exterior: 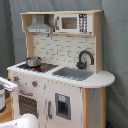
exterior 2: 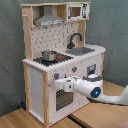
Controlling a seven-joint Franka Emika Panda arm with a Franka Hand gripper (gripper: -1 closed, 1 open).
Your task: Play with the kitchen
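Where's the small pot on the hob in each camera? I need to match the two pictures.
First exterior view: the pot sits left of centre on the hob, left of the grey sink.
Second exterior view: the pot sits left of centre, nearer the camera than the sink.
Shared landmark: the black faucet behind the sink.

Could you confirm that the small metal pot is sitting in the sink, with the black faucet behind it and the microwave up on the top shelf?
Not quite: the pot sits on the hob, not in the sink, which holds nothing, as both exterior views show. The rest holds: the black faucet stands behind the sink and the microwave is on the top shelf.
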